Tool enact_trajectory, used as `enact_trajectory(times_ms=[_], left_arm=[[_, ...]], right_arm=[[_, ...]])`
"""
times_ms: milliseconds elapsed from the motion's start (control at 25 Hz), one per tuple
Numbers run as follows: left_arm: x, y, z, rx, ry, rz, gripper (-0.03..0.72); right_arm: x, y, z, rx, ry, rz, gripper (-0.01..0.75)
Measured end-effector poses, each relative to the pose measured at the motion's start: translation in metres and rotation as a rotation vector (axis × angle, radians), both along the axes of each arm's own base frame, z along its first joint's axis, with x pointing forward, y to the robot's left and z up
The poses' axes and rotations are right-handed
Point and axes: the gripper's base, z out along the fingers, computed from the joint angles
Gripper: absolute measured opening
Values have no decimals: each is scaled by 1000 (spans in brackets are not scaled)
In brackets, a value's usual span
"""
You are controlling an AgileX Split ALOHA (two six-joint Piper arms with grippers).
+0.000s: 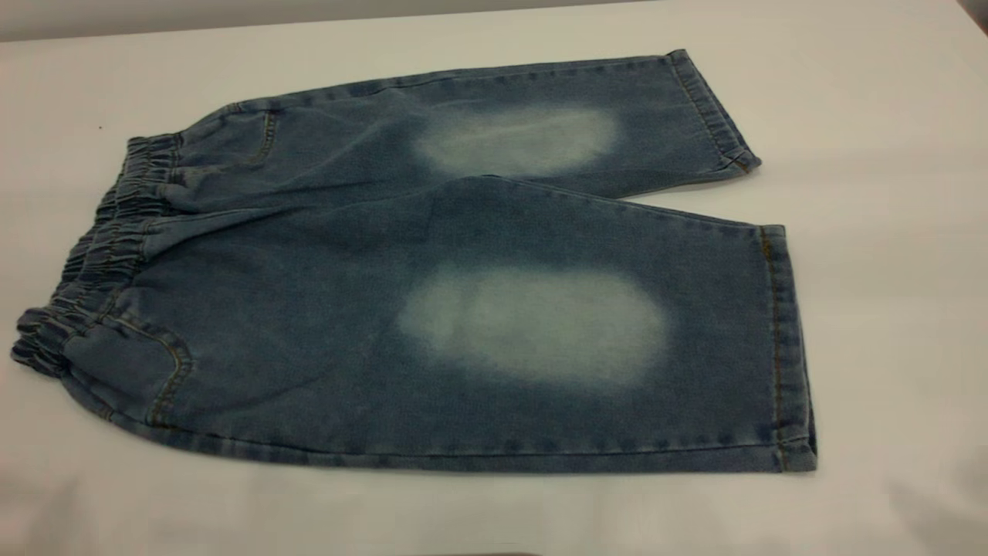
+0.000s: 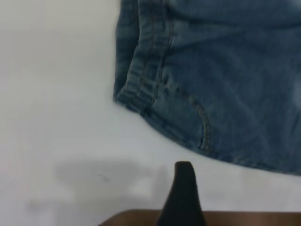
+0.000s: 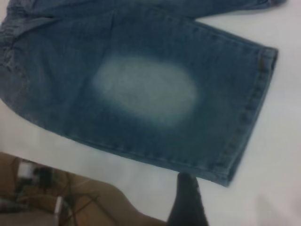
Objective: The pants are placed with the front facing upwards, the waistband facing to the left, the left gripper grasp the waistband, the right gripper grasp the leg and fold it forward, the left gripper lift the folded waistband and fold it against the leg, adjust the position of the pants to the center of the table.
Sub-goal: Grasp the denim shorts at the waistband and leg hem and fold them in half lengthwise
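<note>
Blue denim pants flat, waistband leftward.

The pants are matt, woven blue denim cloth with pale faded patches, tan thread stitching and a ruched, wrinkled waistband, lying on a smooth, matt white table; each hand shows a matt black fingertip.

- The pants are lying flat across the table, leaving bare tabletop open on every side.
- I am holding my left gripper over clear table near the waistband.
- My right gripper is hovering beside the leg hem, with nothing blocking it.
</note>
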Motion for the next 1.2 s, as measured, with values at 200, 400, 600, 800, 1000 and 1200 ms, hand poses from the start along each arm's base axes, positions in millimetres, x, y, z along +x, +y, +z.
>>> enact_trajectory(times_ms=[200,400,600,800,1000,1200], left_arm=[[47,2,-13,-3,124,6,559],[87,4,-41,7,266,-6,559],[112,12,-67,3,393,-46,559],[128,18,-74,-89,399,-78,559],[129,46,-81,-180,412,4,559],[128,75,-99,-247,453,129,559]], right_arm=[[28,3,-18,23,58,-8,468],[45,5,-29,47,67,-20,468],[54,6,-33,58,32,-20,468],[56,6,-33,61,12,-12,468],[56,6,-32,60,11,-10,468],[57,5,-32,45,-6,-13,468]])
